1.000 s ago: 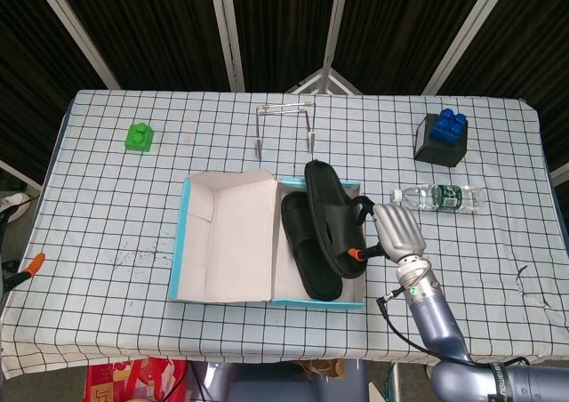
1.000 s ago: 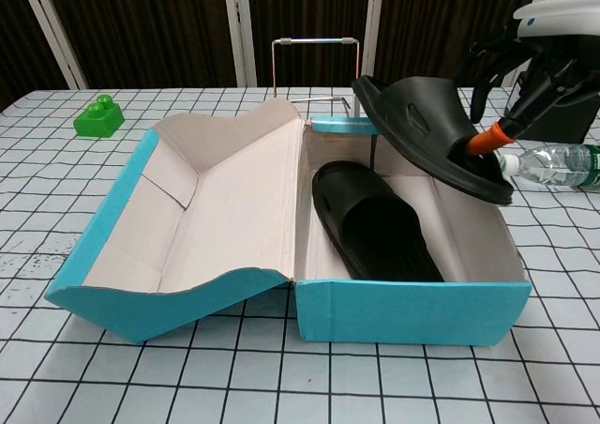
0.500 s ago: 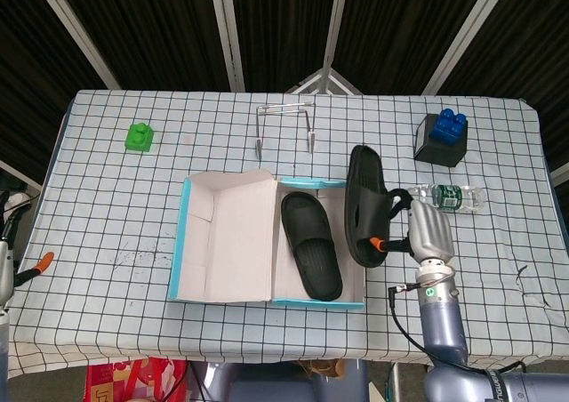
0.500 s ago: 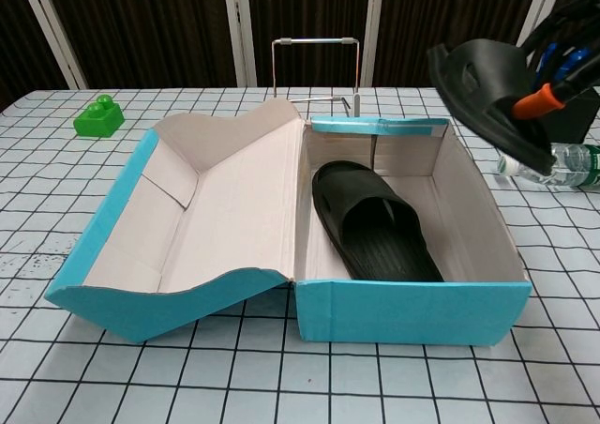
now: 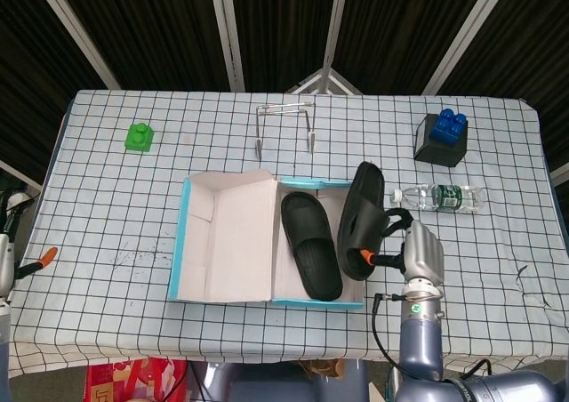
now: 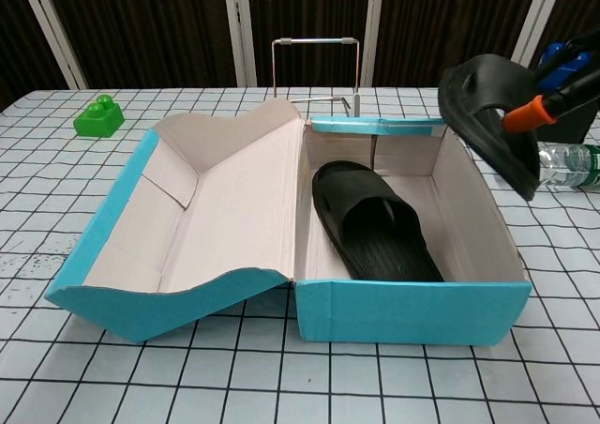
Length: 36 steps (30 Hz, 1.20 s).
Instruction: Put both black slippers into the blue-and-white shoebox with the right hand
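**Second slipper hovering at the box's right wall, not yet in**

Since a second ago your held slipper [image 5: 361, 218] has moved right, so that it now hangs over the right rim of the shoebox [image 5: 190, 208]; a second ago it sat further in, above the other slipper. You are on the second half of the job: the first slipper [image 5: 311, 245] already lies flat on the box floor, left of centre in the open compartment, strap up in the chest view.

Your right hand [image 5: 421, 250], at lower right of the head view, grips the held slipper by its strap, fingers curled around it, with an orange fingertip [image 6: 521, 115] showing against the black. The slipper is held on edge, tilted, toe end toward the top of the frame. In the chest view it floats at upper right, above the box wall and not touching it.

Next you likely need to carry it a little left, past the wall, then roll it toward flat and lower it into the free strip beside the first slipper. The gap looks narrow, so the wall could catch an edge.

Your left hand [image 5: 4, 246] is barely visible at the far left edge of the head view; you cannot tell how its fingers lie.
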Each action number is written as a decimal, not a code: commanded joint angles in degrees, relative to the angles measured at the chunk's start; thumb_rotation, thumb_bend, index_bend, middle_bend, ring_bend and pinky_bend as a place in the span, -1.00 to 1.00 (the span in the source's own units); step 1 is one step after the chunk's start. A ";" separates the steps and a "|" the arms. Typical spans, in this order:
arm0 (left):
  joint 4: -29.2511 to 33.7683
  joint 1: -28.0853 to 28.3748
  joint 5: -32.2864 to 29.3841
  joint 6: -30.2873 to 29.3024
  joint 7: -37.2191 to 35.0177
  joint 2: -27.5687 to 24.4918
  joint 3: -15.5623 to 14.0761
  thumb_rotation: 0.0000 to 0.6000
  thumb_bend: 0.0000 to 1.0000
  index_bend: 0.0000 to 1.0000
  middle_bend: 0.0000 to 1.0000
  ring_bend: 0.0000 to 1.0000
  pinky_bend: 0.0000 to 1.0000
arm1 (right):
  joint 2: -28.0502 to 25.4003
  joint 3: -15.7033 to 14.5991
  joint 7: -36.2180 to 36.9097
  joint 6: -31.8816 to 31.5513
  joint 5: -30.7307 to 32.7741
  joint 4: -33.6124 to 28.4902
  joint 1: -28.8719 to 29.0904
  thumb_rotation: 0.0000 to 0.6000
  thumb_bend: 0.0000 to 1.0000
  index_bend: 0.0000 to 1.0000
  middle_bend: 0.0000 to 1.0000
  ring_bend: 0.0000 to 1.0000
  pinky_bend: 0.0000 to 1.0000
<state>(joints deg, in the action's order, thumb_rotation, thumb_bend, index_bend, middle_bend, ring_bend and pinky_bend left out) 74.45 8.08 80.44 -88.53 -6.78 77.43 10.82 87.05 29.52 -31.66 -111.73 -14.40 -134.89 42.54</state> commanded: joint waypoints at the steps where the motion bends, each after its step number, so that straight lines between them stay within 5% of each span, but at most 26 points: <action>1: -0.38 -0.36 0.14 -1.51 -0.28 -0.03 0.54 1.00 -0.55 -0.62 -1.00 -1.00 -0.77 | 2.42 -0.44 -1.19 -2.03 -1.38 -0.10 0.93 1.00 0.11 0.65 -0.03 1.00 1.00; 12: -0.11 -0.55 0.32 -2.41 -0.09 -0.09 0.57 1.00 -0.55 -0.62 -1.00 -1.00 -0.77 | 4.27 -3.42 -0.82 -2.72 -5.87 -0.10 -2.16 1.00 0.12 0.65 -0.03 1.00 1.00; 36: -0.33 -0.19 0.25 -1.95 1.60 0.46 0.09 1.00 -0.55 -0.62 -1.00 -1.00 -0.77 | 1.31 -13.27 4.26 12.00 -19.37 -0.10 -9.57 1.00 0.15 0.65 -0.03 1.00 1.00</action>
<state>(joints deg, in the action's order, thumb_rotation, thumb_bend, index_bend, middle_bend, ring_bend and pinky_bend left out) 74.12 7.88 80.70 -90.49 -5.18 77.89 10.92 88.91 16.64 -28.07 -100.61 -33.34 -134.99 33.62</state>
